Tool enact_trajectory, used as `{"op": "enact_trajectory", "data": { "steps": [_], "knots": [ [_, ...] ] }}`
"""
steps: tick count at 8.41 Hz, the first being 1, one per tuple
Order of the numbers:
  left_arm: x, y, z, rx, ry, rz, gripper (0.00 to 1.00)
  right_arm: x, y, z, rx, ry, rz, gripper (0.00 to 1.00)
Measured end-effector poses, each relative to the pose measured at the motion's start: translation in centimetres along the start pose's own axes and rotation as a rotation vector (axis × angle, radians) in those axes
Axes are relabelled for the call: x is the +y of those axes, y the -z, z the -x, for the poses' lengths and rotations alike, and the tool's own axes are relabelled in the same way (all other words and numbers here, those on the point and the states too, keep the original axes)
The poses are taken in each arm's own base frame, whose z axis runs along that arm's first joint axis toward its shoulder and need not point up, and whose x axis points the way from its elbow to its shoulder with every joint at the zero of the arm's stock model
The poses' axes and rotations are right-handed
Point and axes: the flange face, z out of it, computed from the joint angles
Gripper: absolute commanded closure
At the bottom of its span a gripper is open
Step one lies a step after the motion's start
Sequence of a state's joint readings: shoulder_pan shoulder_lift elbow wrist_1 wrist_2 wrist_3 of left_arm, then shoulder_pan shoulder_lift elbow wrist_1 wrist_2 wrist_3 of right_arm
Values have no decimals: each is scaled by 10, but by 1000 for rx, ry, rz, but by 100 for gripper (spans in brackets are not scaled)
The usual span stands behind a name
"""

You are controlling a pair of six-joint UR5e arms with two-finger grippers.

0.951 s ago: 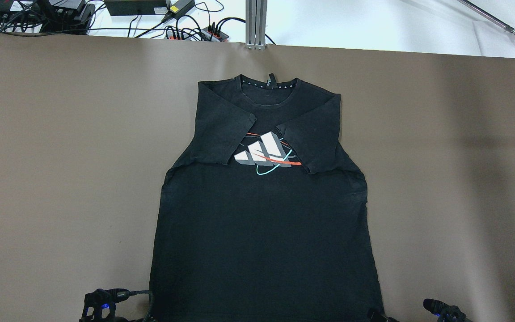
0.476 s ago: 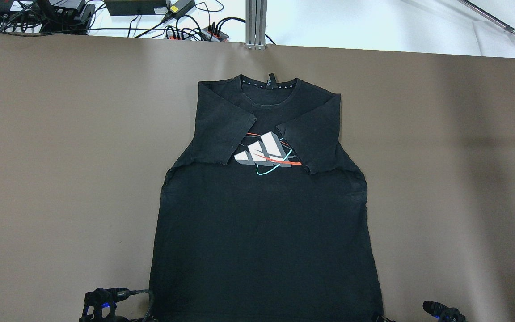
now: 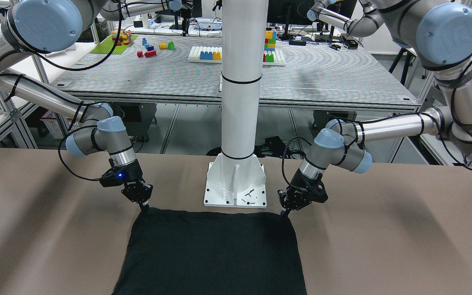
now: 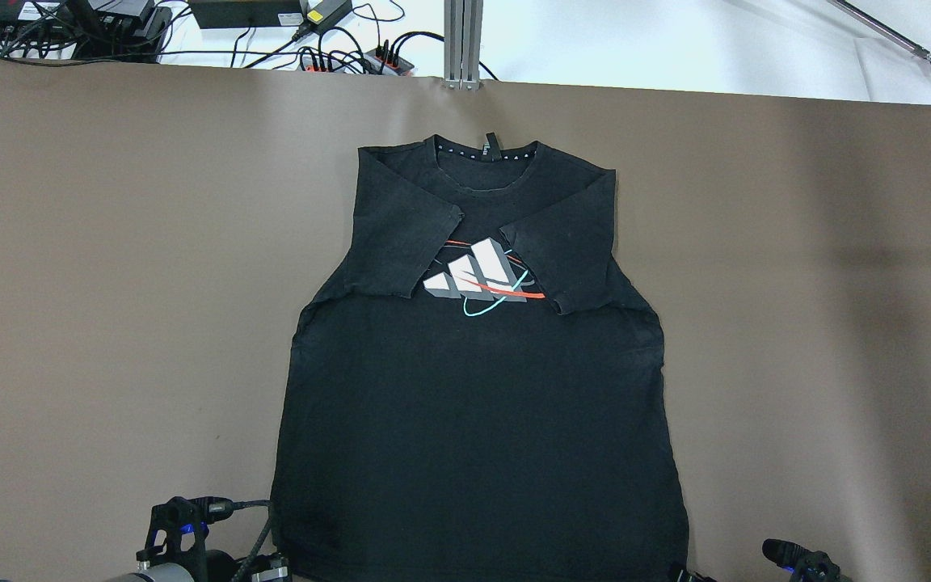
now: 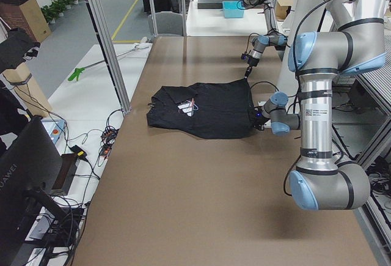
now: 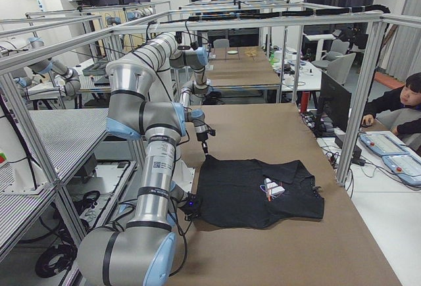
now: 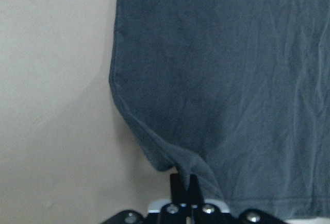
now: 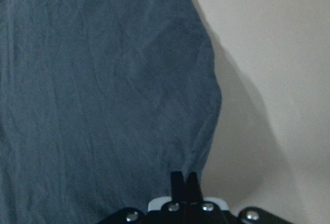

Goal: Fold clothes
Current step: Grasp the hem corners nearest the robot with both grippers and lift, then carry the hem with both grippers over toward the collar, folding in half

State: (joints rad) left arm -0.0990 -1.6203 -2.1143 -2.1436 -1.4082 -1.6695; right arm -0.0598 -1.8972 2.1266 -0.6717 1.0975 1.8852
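Black T-shirt (image 4: 473, 404) lies flat, centred on the brown table (image 4: 110, 283). Left gripper (image 3: 286, 212) and right gripper (image 3: 144, 207) are each clenched on one hem corner. Risk: a shallow pinch slips on lifting, skewing the fold.

left hand (image 3: 284, 212) raised into view, shirt (image 4: 473, 420) hem lifted

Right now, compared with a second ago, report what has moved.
The left gripper, shut on a hem corner of the black T-shirt, edged forward, farther into the overhead view. The right gripper, shut on the other corner, barely shifted. Folded-in sleeves and logo stayed put.
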Motion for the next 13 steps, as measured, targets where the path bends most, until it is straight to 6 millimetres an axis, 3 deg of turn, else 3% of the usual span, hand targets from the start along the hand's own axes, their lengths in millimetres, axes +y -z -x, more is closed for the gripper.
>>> {"op": "enact_trajectory", "data": {
  "steps": [2, 5, 7, 8, 9, 10, 13],
  "knots": [
    [-62, 19, -34, 5, -10, 10, 100, -39, 14, 31, -46, 65, -8, 100],
    [-166, 62, -104, -25, -33, 22, 100, -124, 17, 91, -68, 119, 5, 100],
    [-213, 97, -125, -26, -32, 62, 100, -177, 27, 139, -42, 135, 46, 100],
    [-220, 108, -128, -16, -39, 106, 100, -191, 38, 149, -30, 139, 100, 100],
    [-217, 120, -129, 5, -46, 166, 100, -187, 50, 147, -22, 150, 193, 100],
    [-201, 137, -125, 34, -55, 232, 100, -167, 66, 140, -19, 170, 319, 100],
    [-107, 187, -104, 105, -136, 437, 100, -85, 129, 124, -22, 257, 598, 100]
  ]
}}
